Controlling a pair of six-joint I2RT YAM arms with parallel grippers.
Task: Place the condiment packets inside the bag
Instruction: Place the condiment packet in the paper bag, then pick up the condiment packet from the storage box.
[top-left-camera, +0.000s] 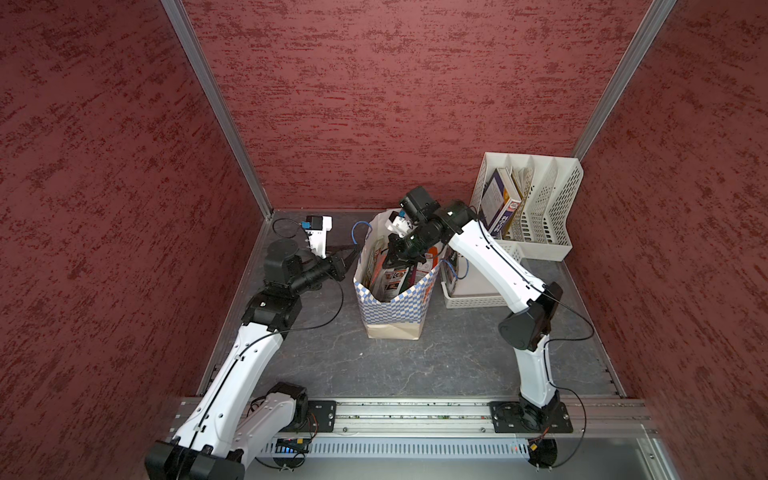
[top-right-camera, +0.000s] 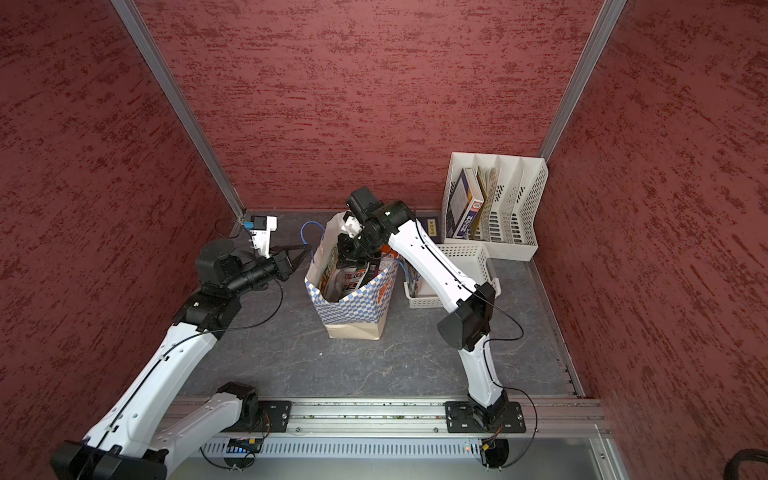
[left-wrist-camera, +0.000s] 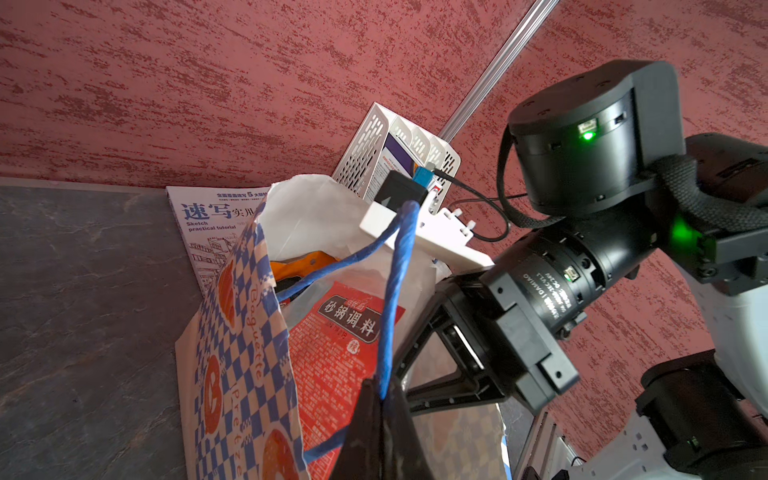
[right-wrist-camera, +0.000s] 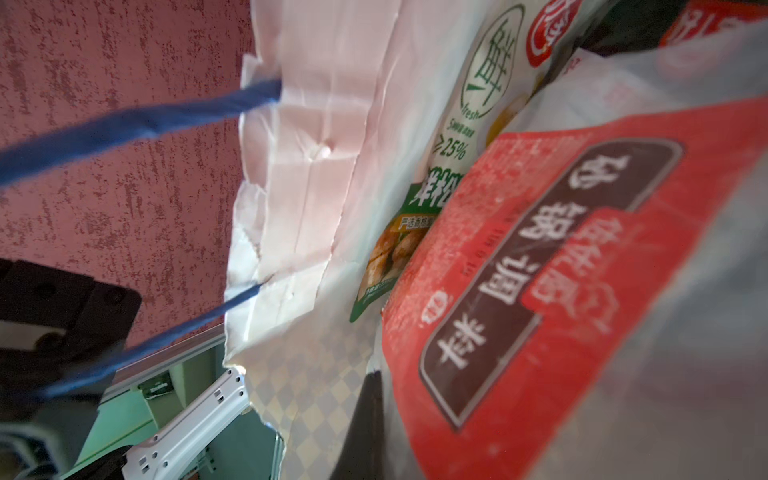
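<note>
While pinched shut on blue cord handle (left-wrist-camera: 395, 270), left hand (left-wrist-camera: 380, 395) just outside bag (top-left-camera: 392, 309) rim. Right hand (top-left-camera: 392, 257) shut inside bag mouth, against red packet (left-wrist-camera: 332, 353), grip unclear. More packets (top-left-camera: 390, 280) upright inside bag, mid-bench (top-left-camera: 374, 374) toward rear edge.

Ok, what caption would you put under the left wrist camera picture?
Left gripper pinching the blue handle of the checkered bag, with a red packet inside.

The right pincer (top-left-camera: 392, 255) is half hidden inside the bag (top-left-camera: 395, 308).
</note>
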